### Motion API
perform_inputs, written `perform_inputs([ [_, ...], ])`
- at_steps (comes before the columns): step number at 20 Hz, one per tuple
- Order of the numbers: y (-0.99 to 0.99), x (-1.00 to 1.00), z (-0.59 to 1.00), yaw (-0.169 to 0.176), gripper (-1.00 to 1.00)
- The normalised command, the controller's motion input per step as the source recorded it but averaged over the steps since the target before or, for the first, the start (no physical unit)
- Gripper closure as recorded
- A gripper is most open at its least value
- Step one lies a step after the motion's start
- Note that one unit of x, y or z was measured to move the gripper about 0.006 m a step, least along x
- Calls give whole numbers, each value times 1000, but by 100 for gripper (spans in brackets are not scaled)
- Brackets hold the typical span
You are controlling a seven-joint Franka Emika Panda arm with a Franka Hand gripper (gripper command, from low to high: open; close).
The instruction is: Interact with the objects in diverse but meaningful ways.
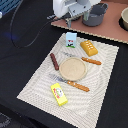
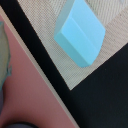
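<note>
Nothing picked up yet: brown sausage (image 1: 54,61), yellow box (image 1: 59,94), ridged orange block (image 1: 89,47) and small white carton (image 1: 71,39) all lying apart on the woven mat (image 1: 35,87). Gripper (image 1: 75,17) up high near the carton, holding nothing seen. Jaws open.

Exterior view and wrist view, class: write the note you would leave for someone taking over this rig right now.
Gripper: jaws visible in the exterior view, open; the arm sits at the far edge, above the white carton.
On the placemat: carton at the far corner, orange-yellow ridged block beside it, brown sausage and round plate mid-mat, yellow box at the near edge.
Done: nothing appears held.
Left: choose an object; the carton, filling the wrist view, seems nearest.
</note>
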Motion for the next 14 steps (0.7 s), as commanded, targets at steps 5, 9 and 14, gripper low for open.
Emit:
perform_inputs([
  [5, 2, -269, -80, -238, -100],
  [9, 45, -238, -258, -143, -100],
  [14, 4, -12, -287, -69, -100],
])
